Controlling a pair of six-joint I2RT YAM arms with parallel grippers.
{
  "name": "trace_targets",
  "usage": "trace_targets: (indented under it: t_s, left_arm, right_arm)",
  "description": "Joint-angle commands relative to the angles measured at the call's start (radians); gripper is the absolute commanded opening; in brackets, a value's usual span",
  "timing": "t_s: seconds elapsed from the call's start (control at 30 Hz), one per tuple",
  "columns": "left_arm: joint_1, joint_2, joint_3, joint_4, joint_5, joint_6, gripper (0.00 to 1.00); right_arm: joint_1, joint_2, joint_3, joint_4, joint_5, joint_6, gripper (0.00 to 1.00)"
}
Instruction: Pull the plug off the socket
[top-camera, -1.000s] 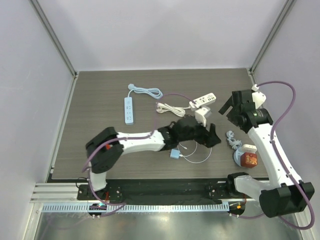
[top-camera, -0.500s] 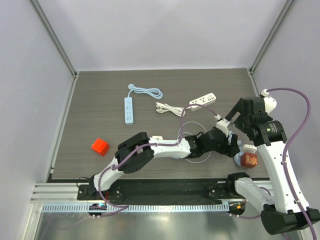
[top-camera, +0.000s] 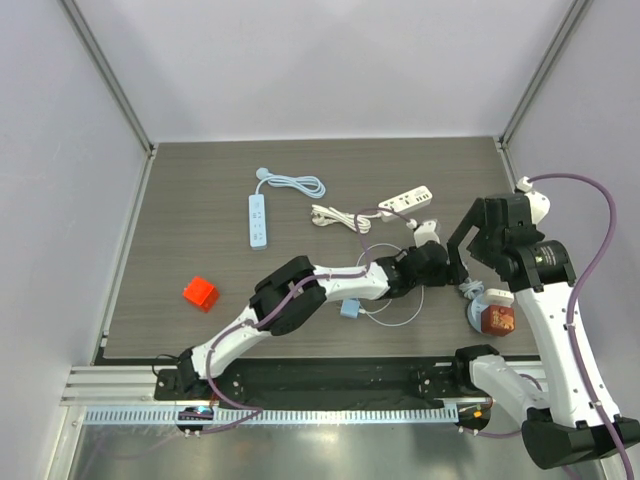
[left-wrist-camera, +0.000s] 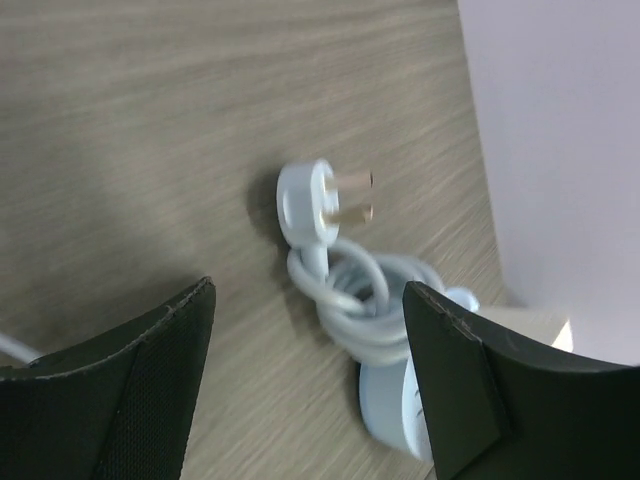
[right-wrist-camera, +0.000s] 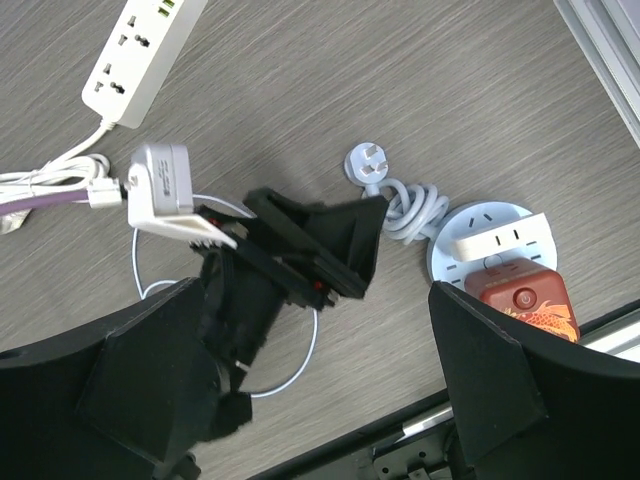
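Observation:
A round white socket (right-wrist-camera: 487, 258) lies at the table's right, near the front edge, with a red plug (right-wrist-camera: 521, 301) and a white adapter (right-wrist-camera: 497, 238) seated in it. Its coiled white cord (left-wrist-camera: 361, 296) ends in a loose pronged plug (left-wrist-camera: 317, 199) lying flat. My left gripper (left-wrist-camera: 310, 390) hangs open just short of the coil and the socket (left-wrist-camera: 398, 420), holding nothing. In the top view the left gripper (top-camera: 450, 270) sits left of the socket (top-camera: 478, 304). My right gripper (top-camera: 468, 238) is open and empty above it, looking down on the left gripper (right-wrist-camera: 330, 245).
A pale blue power strip (top-camera: 258, 220) with its cord (top-camera: 295, 183) lies at the back left, another strip (top-camera: 408, 201) at the back right. A red cube (top-camera: 200, 293) sits front left. A small blue charger (top-camera: 349, 308) and thin cable loop (top-camera: 395, 318) lie under the left arm.
The left arm has stretched right, bringing its gripper down beside the round socket's cord. The right arm has drawn back to the right and towards the near edge. The red cube is now uncovered.

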Motion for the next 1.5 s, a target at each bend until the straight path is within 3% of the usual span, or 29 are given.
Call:
trace_targets:
  t_s: [0.0,0.27,0.57,0.83,1.0,1.33,1.43,1.47]
  left_arm:
    - [0.027,0.038,0.069,0.012,0.040,-0.068,0.76]
    - [0.059,0.145,0.164,0.033,0.349,-0.121,0.69]
    - [0.051,0.155,0.149,0.046,0.456,-0.178,0.66]
    - [0.073,0.213,0.250,0.037,0.442,-0.174,0.29]
    - [0.090,0.178,0.198,0.039,0.429,-0.154,0.00]
    - [0.168,-0.066,-0.070,-0.024,0.380,0.036,0.00]
    - [0.180,-0.114,-0.092,-0.038,0.440,0.096,0.00]
    - [0.182,-0.123,-0.097,-0.043,0.461,0.107,0.05]
  right_arm:
    - [0.006,0.019,0.054,0.006,-0.014,-0.035,1.00]
    - [0.006,0.060,0.074,0.013,-0.027,-0.039,1.00]
    - [0.006,0.109,0.116,0.015,-0.030,-0.053,1.00]
    - [0.006,0.108,0.108,0.013,-0.099,-0.059,1.00]
    - [0.006,0.094,0.091,0.012,-0.115,-0.050,1.00]
    - [0.006,0.108,0.053,0.036,-0.104,-0.032,1.00]
    - [0.006,0.114,0.019,0.041,-0.057,-0.033,1.00]
    - [0.007,0.117,0.001,0.041,-0.009,-0.030,1.00]
